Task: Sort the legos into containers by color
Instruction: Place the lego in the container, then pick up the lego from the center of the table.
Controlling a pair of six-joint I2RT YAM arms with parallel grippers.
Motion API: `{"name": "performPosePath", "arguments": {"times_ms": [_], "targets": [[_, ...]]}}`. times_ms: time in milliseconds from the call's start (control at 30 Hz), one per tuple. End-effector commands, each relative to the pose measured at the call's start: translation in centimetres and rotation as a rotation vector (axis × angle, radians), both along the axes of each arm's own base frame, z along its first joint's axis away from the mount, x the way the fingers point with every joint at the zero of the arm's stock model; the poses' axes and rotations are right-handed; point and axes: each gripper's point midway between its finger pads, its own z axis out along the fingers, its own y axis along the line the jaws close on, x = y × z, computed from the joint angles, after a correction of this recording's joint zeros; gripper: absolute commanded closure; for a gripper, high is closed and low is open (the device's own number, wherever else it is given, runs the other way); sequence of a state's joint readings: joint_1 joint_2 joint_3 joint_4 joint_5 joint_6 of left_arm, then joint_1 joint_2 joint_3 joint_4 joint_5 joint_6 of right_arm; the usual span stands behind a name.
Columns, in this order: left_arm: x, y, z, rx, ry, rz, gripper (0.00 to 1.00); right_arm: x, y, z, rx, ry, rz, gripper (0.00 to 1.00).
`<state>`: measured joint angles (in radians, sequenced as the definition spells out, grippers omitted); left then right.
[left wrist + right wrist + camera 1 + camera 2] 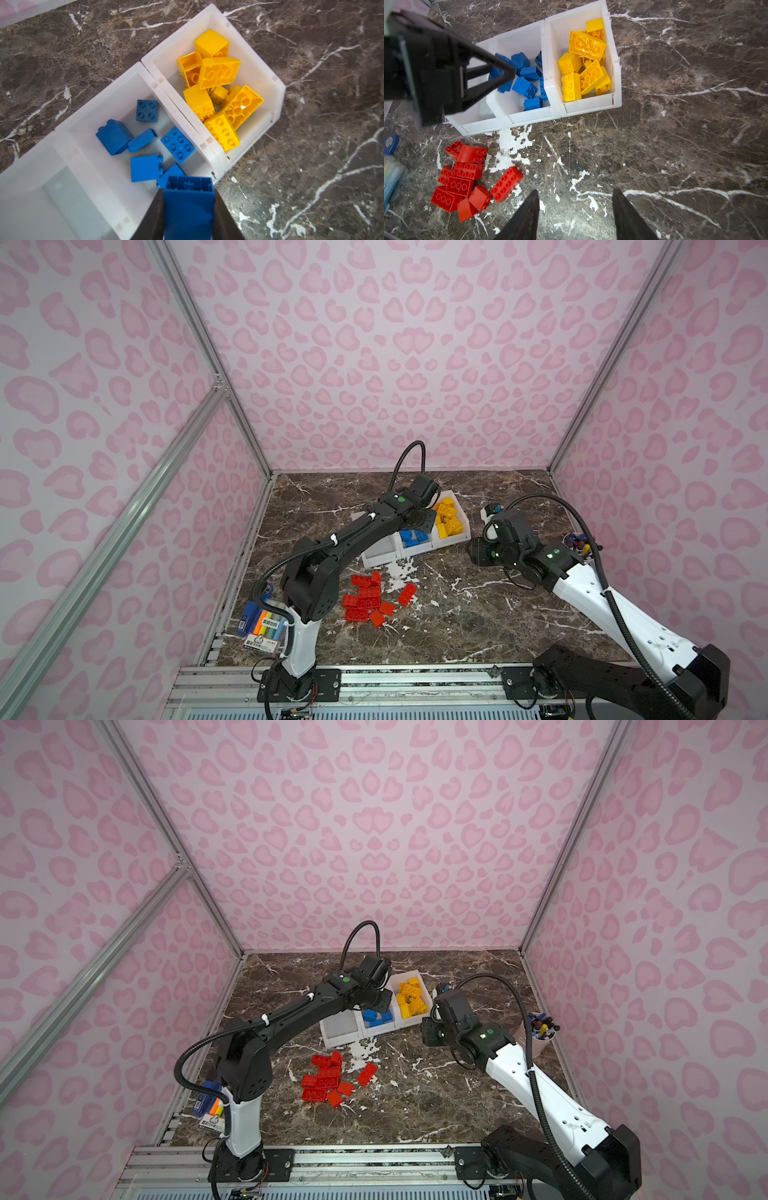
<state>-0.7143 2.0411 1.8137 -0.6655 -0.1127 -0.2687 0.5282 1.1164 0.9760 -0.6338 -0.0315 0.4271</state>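
The left gripper (188, 190) is clamping a blue brick (188, 209) between closed jaws; the brick's lower part is running out of the wrist frame. It is hanging over the near edge of the middle bin (116, 87), with loose blue bricks (145, 166) lying just ahead and yellow bricks (220, 91) filling the end bin (277, 91) beyond. The third bin (31, 166) is being cut off by the frame, and the left arm (353, 531) is partly covering it in both top views. The right gripper (575, 190) is standing part open, gripping nothing, over the table (675, 145); red bricks (467, 176) are lying on the table near it, off to one side.
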Motion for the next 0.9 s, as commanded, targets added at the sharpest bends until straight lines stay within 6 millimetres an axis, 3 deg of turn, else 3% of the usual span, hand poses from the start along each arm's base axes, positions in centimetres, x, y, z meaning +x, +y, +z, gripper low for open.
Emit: {"name": "performPosePath", "arguments": {"times_ms": [0, 100, 233, 400, 600, 733, 867], "targets": [[1.1, 0.9, -1.2, 0.04, 0.036, 0.014, 0.66, -0.7, -0.2, -0.2, 0.019, 0.008, -0.007, 0.43], [1.9, 0.3, -1.6, 0.027, 0.039, -0.003, 0.55, -1.2, -0.5, -0.1, 0.022, 0.003, -0.01, 0.42], [2.1, 0.5, -1.8, 0.046, 0.043, 0.0, 0.48, -1.6, -0.5, -0.2, 0.022, 0.008, 0.004, 0.41], [1.7, 1.2, -0.1, 0.02, 0.011, 0.021, 0.43, -1.9, 0.6, -0.7, 0.027, 0.021, 0.056, 0.39], [0.3, 6.6, 2.5, -0.022, -0.017, 0.133, 0.41, -2.4, 3.9, -1.6, 0.006, 0.03, 0.17, 0.37], [-2.1, 11.3, 5.3, -0.064, -0.081, 0.206, 0.4, -2.7, 7.3, -3.7, -0.017, 0.086, 0.222, 0.37], [-5.6, 15.6, 5.4, -0.019, -0.105, 0.266, 0.38, -3.5, 10.8, -6.3, -0.065, 0.168, 0.213, 0.36]]}}
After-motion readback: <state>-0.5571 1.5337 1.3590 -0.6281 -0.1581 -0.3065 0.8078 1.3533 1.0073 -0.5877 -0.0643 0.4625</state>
